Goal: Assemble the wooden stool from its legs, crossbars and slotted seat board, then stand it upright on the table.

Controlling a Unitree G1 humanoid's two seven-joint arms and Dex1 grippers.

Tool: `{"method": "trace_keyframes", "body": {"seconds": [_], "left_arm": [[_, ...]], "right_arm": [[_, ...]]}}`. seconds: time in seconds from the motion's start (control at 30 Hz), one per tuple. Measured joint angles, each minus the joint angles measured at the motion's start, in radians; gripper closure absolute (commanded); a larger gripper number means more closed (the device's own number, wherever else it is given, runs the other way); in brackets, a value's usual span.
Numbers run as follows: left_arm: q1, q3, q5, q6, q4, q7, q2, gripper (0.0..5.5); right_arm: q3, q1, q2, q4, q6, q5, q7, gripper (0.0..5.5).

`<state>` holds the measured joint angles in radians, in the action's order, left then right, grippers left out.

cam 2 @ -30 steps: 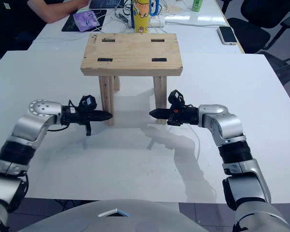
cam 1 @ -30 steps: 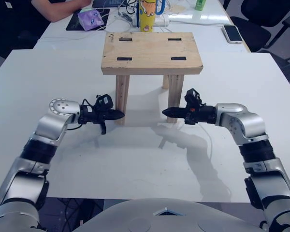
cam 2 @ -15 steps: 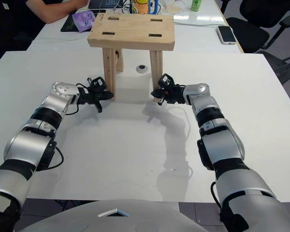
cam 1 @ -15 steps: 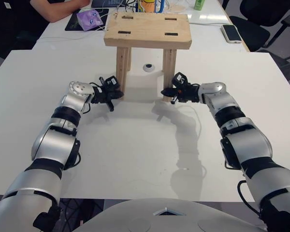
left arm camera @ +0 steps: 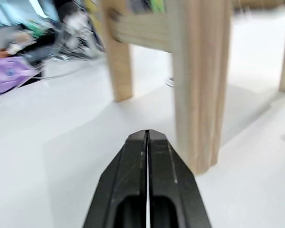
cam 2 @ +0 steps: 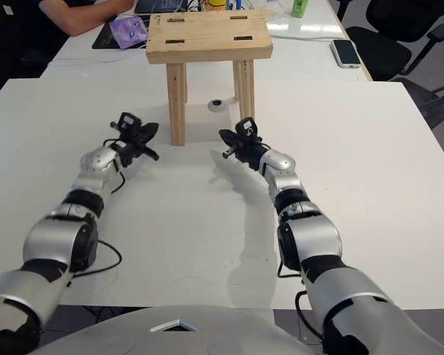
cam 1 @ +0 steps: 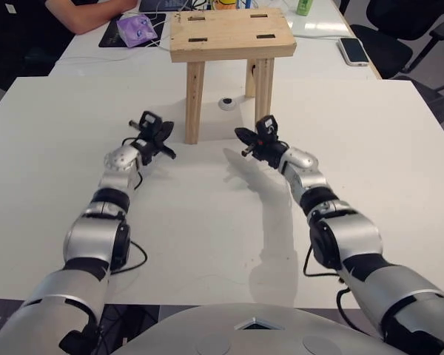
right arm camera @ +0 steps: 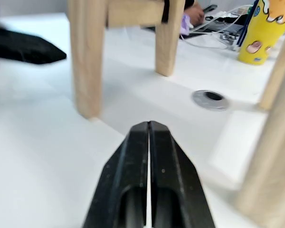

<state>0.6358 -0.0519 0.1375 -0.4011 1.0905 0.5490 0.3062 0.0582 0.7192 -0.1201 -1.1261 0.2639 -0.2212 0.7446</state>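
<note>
Pale wooden stool [cam 1: 232,49], one, assembled, is seen upright at the far middle of the white tabletop [cam 1: 207,244]. Four slots [cam 1: 197,40] are counted in the rectangular seat board [cam 1: 229,26], with four square legs [cam 1: 194,103]. The black left tool [left arm camera: 147,142] and right tool [right arm camera: 148,130] are each pressed together and empty, near the front legs but apart from them.

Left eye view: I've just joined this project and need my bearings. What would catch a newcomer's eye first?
The wooden stool stands upright and assembled at the far side of the white table, its slotted seat on top. The robot's left hand and right hand, both shut and empty, sit low over the table close to the stool's near legs.
</note>
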Motion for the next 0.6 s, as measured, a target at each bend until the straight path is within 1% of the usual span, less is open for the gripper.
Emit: {"method": "trace_keyframes", "body": {"seconds": [0.07, 0.13, 0.2, 0.27, 0.33, 0.4, 0.5, 0.53, 0.6], "left_arm": [[-0.165, -0.036, 0.061, -0.021, -0.176, -0.007, -0.036, 5.49], [-0.311, -0.044, 0.099, -0.02, -0.344, -0.02, -0.081, 5.49], [-0.413, -0.044, 0.127, -0.01, -0.496, -0.047, -0.127, 5.49], [-0.479, -0.043, 0.137, 0.01, -0.643, -0.102, -0.18, 5.49], [-0.49, -0.037, 0.125, 0.032, -0.744, -0.181, -0.225, 5.49], [-0.473, -0.027, 0.075, 0.052, -0.805, -0.277, -0.265, 5.49], [-0.453, -0.004, -0.039, 0.061, -0.804, -0.393, -0.29, 5.49], [-0.44, 0.009, -0.104, 0.058, -0.788, -0.449, -0.292, 5.49], [-0.416, 0.022, -0.166, 0.054, -0.758, -0.513, -0.299, 5.49]], "right_arm": [[0.029, -0.118, 0.005, 0.158, -0.057, -0.067, 0.014, 5.5], [0.038, -0.23, 0.008, 0.306, -0.099, -0.085, 0.003, 5.5], [0.037, -0.332, 0.018, 0.462, -0.134, -0.101, -0.031, 5.5], [0.038, -0.438, 0.032, 0.646, -0.176, -0.102, -0.105, 5.5], [0.043, -0.507, 0.045, 0.795, -0.239, -0.093, -0.214, 5.5], [0.05, -0.523, 0.046, 0.866, -0.314, -0.056, -0.337, 5.5], [0.06, -0.517, 0.037, 0.869, -0.327, -0.035, -0.397, 5.5], [0.062, -0.5, 0.033, 0.85, -0.313, -0.017, -0.427, 5.5], [0.076, -0.455, 0.02, 0.806, -0.287, 0.014, -0.473, 5.5]]}}
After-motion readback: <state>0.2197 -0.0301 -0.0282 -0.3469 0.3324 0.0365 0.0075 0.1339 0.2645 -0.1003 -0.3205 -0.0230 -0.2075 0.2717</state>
